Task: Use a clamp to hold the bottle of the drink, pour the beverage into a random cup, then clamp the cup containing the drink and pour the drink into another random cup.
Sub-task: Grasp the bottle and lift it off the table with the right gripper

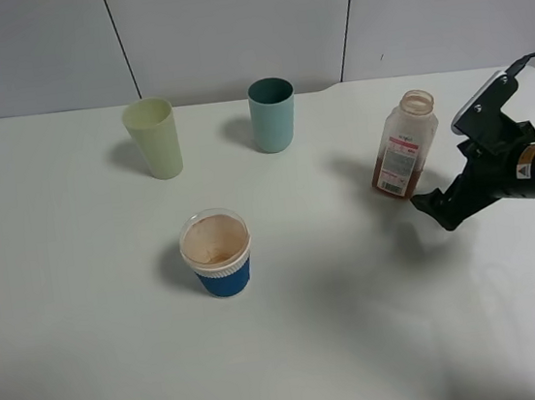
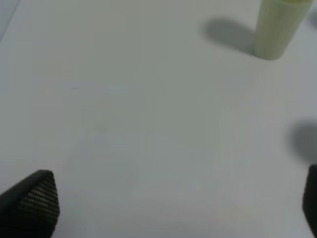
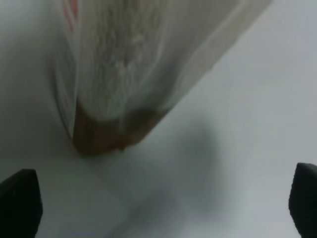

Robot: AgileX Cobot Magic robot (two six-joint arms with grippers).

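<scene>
The bottle [image 1: 404,144] is small and clear, with a wide uncapped neck, a white-and-red label on its side and a brownish tint; a shallow layer of dark brown beverage [image 1: 390,183] lies at its bottom, and above that it looks empty; it stands on its base on the white table [image 1: 363,344], at the right of the exterior view, well apart from the 3 cups.

The right gripper [image 1: 434,207] sits low over the table just beside the bottle's base, on the side away from the cups; no contact shows between them. In the right wrist view the bottle fills the area ahead of the 2 dark fingertips [image 3: 20,203], off to one side of the gap rather than between them; the jaws stand wide apart and hold nothing.

The short white cup [image 1: 217,253] with the blue band and brown-stained inside stands nearer the camera, left of centre. The pale yellow-green tumbler [image 1: 153,138] and the teal cup [image 1: 273,113] stand side by side near the table's far edge.

The left gripper [image 2: 173,203] appears only in its own wrist view; its jaws are spread wide over bare table, gripping nothing, with the tumbler ahead of it and well apart.
</scene>
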